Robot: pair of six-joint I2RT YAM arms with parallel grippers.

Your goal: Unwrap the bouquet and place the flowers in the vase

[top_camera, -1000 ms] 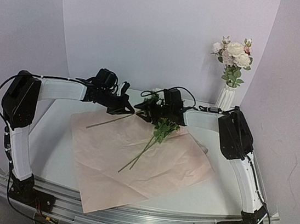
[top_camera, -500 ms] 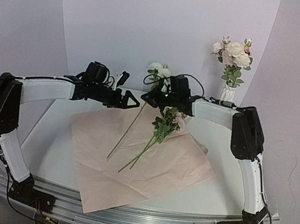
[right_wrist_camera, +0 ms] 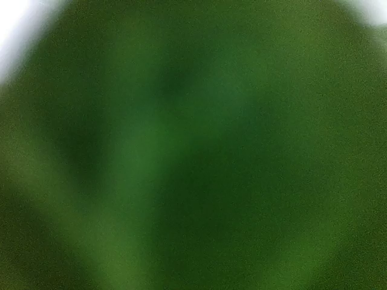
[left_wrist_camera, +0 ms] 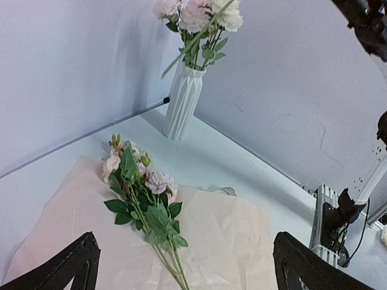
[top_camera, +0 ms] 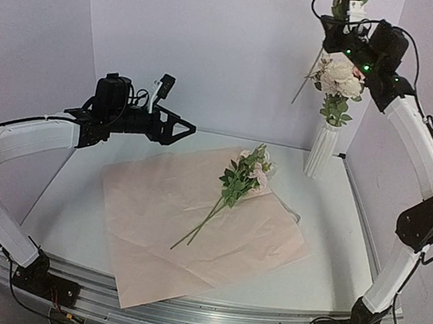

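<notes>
The bouquet's pink wrapping paper (top_camera: 191,231) lies spread flat on the table. A few flowers (top_camera: 242,177) rest on it, blooms toward the back; the left wrist view also shows these flowers (left_wrist_camera: 142,187). The ribbed white vase (top_camera: 322,148) at the back right holds several blooms (top_camera: 339,78). High above it my right gripper (top_camera: 344,11) is shut on one flower, whose thin stem (top_camera: 310,70) slants down to the left of the vase. A blurred green leaf fills the right wrist view. My left gripper (top_camera: 181,129) hovers open and empty over the paper's far left edge, its fingers (left_wrist_camera: 75,266) wide apart.
A pale strip (top_camera: 293,214), perhaps ribbon, lies at the paper's right edge. White walls close in behind and on both sides. The vase (left_wrist_camera: 181,103) stands near the back wall, close to the table's right rear corner. An aluminium rail (top_camera: 180,317) runs along the front edge.
My right arm has swung a flower from the table up high over the vase. The left gripper has opened, let the stem go, and drawn back to the left.
</notes>
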